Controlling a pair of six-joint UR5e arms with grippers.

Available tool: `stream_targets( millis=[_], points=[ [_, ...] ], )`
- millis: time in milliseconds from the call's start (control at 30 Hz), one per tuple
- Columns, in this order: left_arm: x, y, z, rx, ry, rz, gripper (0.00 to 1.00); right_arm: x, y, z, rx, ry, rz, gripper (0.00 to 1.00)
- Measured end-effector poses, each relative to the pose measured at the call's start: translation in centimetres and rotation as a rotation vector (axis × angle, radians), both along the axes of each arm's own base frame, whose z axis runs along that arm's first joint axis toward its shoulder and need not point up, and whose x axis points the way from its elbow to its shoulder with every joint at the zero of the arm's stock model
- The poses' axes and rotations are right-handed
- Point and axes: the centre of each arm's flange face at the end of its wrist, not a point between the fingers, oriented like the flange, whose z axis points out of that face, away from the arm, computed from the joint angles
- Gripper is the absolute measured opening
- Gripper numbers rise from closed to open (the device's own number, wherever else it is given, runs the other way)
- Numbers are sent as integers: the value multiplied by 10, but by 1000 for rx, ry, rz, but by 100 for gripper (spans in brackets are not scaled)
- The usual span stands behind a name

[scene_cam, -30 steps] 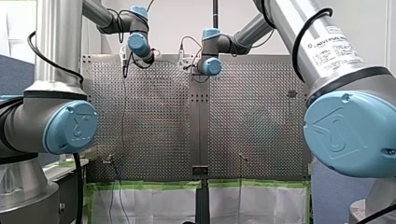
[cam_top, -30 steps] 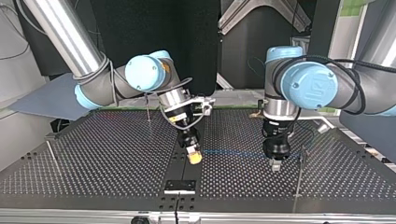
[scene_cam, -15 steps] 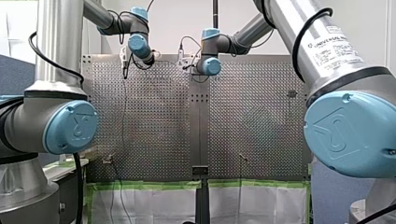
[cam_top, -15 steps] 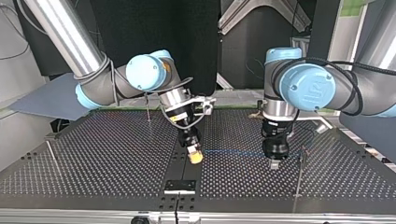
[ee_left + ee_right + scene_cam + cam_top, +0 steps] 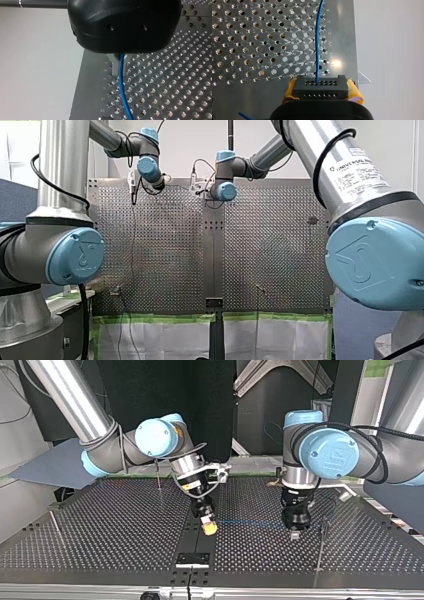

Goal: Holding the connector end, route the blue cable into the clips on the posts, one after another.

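So that the blue cable (image 5: 250,522) could be fed taut, its connector (image 5: 321,87) was clamped in my right gripper (image 5: 209,528), the cable pinched in my left gripper (image 5: 295,535) beside the post (image 5: 320,547).

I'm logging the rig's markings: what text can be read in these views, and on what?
"UNIVERSAL ROBOTS": sticker on my right arm; its finer print is blurred.
"S", "T", "U", "V": table edge, left wrist view.
"X", "Y", "Z", "AA", "AB": table edge, right wrist view.
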Motion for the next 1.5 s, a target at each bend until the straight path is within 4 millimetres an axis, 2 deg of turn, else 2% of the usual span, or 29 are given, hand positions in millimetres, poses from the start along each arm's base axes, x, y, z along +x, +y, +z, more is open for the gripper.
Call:
stream_targets(
  millis=[233,467,833,1067,1300,1500],
  points=[
    [4,-5,-10,4,23,-8,0,-3,-3,-13,17,17,-7,0],
    [10,-17,-30,17,60,-24,0,-2,-5,-45,54,55,-9,0],
    [20,-40,-78,50,141,-32,0,-6,-11,-81,102,92,-19,0],
    [17,-46,-100,56,154,-34,0,-19,-19,-104,134,121,-43,0],
    [18,-63,-136,87,211,-49,0,-36,-21,-132,175,159,-70,0],
    [13,-72,-153,92,216,-51,0,-53,-21,-159,215,196,-97,0]
  ],
)
